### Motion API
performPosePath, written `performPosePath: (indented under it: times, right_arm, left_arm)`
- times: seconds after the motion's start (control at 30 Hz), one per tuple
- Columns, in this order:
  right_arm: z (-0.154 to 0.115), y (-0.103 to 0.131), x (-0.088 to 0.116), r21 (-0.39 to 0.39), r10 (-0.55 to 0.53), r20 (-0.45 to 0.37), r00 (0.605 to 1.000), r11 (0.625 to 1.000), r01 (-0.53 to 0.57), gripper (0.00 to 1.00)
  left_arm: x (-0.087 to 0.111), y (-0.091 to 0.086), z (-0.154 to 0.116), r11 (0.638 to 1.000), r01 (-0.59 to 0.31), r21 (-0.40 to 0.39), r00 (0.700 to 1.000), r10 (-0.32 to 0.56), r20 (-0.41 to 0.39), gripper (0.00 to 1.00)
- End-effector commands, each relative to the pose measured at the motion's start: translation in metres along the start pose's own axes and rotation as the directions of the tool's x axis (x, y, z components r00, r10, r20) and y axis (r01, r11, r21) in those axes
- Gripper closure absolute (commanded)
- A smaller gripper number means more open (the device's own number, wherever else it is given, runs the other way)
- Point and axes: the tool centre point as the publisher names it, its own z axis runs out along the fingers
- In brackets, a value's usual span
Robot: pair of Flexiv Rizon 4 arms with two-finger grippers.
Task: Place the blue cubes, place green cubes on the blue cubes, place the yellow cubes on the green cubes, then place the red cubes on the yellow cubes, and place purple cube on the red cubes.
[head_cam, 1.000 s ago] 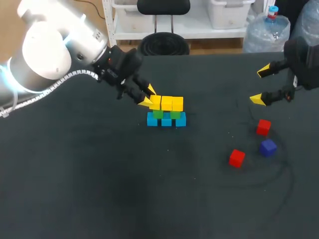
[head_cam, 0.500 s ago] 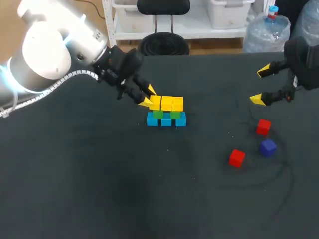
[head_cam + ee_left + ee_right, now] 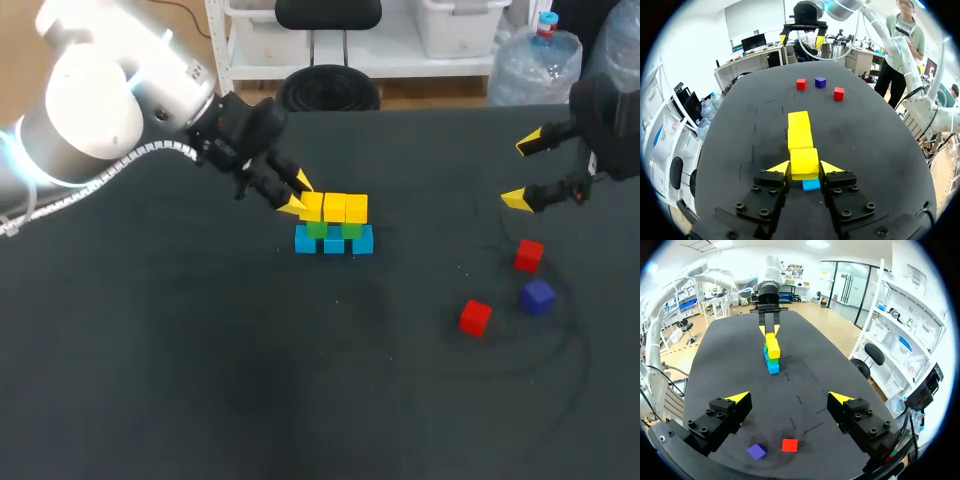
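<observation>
Nothing has shifted since a second ago: the left gripper (image 3: 297, 195) keeps its jaws closed on the end yellow cube (image 3: 311, 206) of the top row, over green cubes (image 3: 317, 229) and blue cubes (image 3: 334, 243) mid-table. The right gripper (image 3: 525, 170), jaws wide and holding nothing, hangs at the far right above two red cubes (image 3: 528, 255) and the purple cube (image 3: 538, 296), which lie loose on the dark table (image 3: 200, 380).
</observation>
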Motion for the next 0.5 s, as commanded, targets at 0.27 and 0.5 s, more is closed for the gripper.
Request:
performPosePath:
  times: [0.27, 0.5]
  right_arm:
    - [0.0008, -0.0006, 0.0008, -0.002, -0.001, 0.005, 1.000, 1.000, 0.001, 0.00]
    - [0.0008, -0.0006, 0.0008, -0.002, -0.001, 0.005, 1.000, 1.000, 0.001, 0.00]
  left_arm:
    - [0.0007, 0.0025, 0.0005, 1.000, 0.002, 0.008, 1.000, -0.002, -0.003, 0.85]
    - [0.0007, 0.0023, 0.0000, 1.000, 0.004, 0.009, 1.000, -0.004, -0.008, 0.65]
